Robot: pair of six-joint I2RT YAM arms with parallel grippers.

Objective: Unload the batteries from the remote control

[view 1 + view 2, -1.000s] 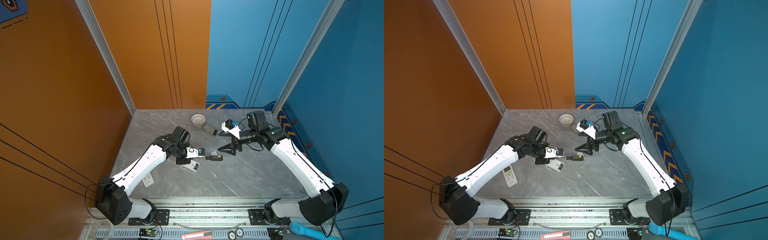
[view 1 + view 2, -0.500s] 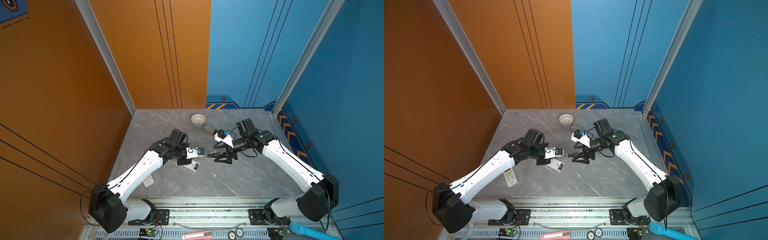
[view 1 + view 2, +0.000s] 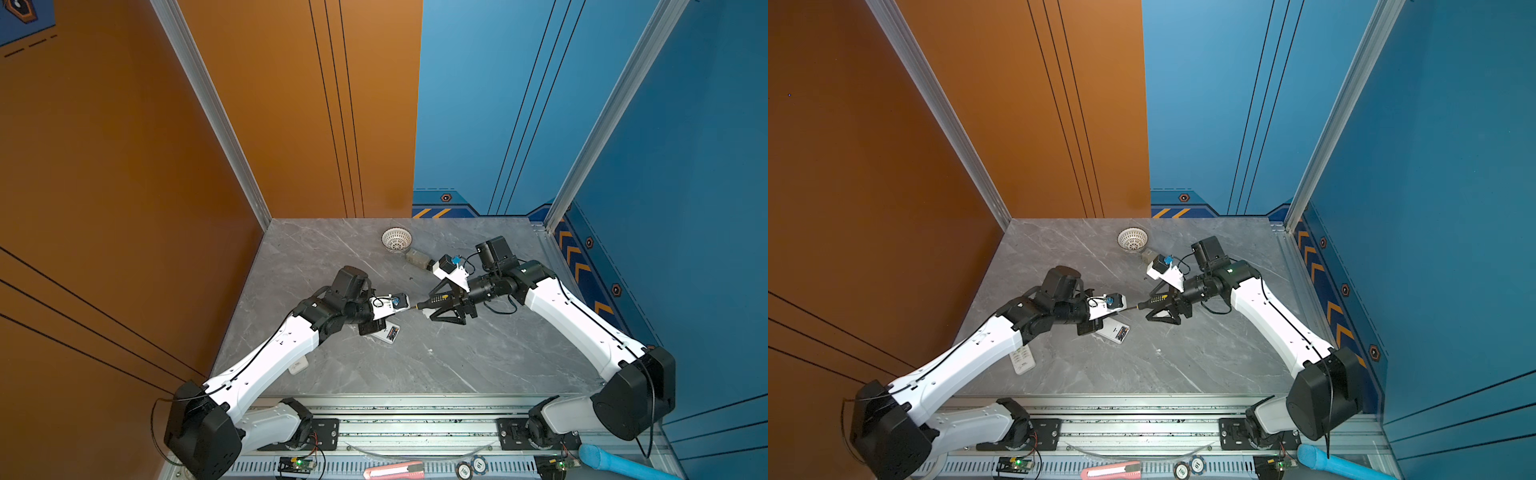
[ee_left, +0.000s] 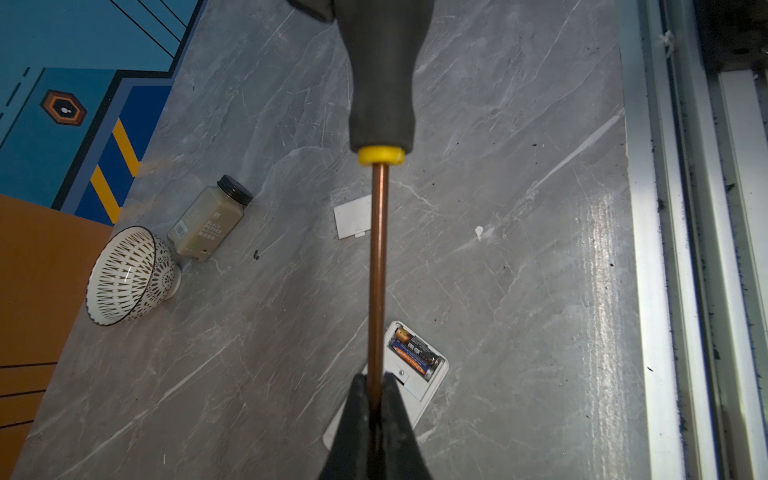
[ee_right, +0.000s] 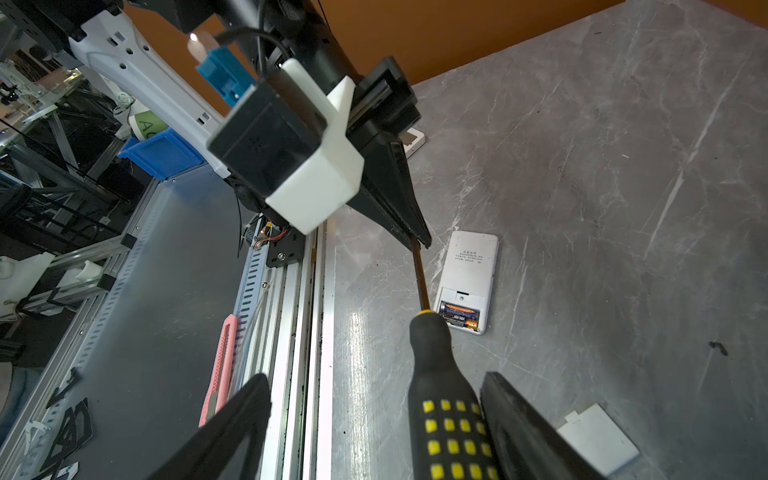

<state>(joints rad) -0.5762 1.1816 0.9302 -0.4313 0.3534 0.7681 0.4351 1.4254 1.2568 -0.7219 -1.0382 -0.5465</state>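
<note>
The white remote control (image 4: 417, 386) lies face down on the grey table with its back compartment uncovered. Two black-and-orange batteries (image 4: 413, 353) sit inside it, also seen in the right wrist view (image 5: 459, 315). My left gripper (image 4: 376, 382) is shut on the copper shaft of a screwdriver (image 4: 379, 266), held aslant above the table. My right gripper (image 5: 374, 380) stands open around its black handle with yellow dots (image 5: 446, 407), which lies close to one finger. In both top views the two grippers (image 3: 410, 308) (image 3: 430, 305) meet over the table's middle, beside the remote (image 3: 390, 333).
The loose white battery cover (image 4: 352, 216) lies on the table. A patterned bowl (image 3: 397, 240) and a pepper jar (image 3: 417, 258) sit at the back. A second white remote (image 3: 1022, 359) lies under the left arm. A pink box cutter (image 3: 392, 471) rests on the front rail.
My right gripper has come down and now straddles the screwdriver's handle, its jaws drawing in a little. The left gripper has kept its hold on the shaft.
</note>
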